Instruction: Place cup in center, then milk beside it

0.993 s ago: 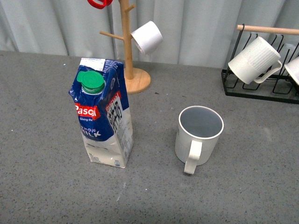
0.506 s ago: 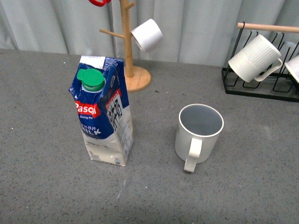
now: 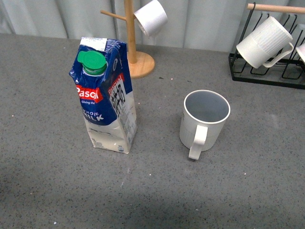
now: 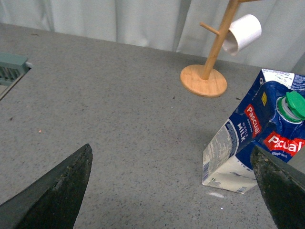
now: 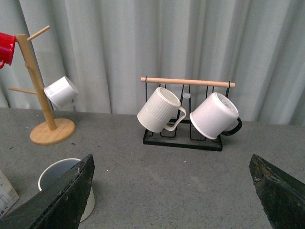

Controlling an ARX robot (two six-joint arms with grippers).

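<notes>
The cup [image 3: 204, 123], a wide cream-white mug with a pale grey-blue inside, stands upright on the grey table [image 3: 248, 176], its handle towards me. It also shows in the right wrist view [image 5: 62, 177], partly behind a finger. The milk [image 3: 106, 98], a blue-and-white carton with a green cap, stands upright to the left of the cup, apart from it. It also shows in the left wrist view [image 4: 257, 131]. My left gripper [image 4: 174, 191] is open and empty over bare table beside the carton. My right gripper [image 5: 174, 191] is open and empty. Neither arm shows in the front view.
A wooden mug tree [image 3: 133, 57] with a small white cup [image 3: 151, 17] stands behind the milk. A black rack [image 3: 267, 71] at the back right holds a ribbed white mug [image 3: 263, 43]; the right wrist view shows a second mug [image 5: 214, 116] on it.
The front view has shifted: everything sits higher and a little larger in the frame than before. The cup and the milk keep their places on the table.
</notes>
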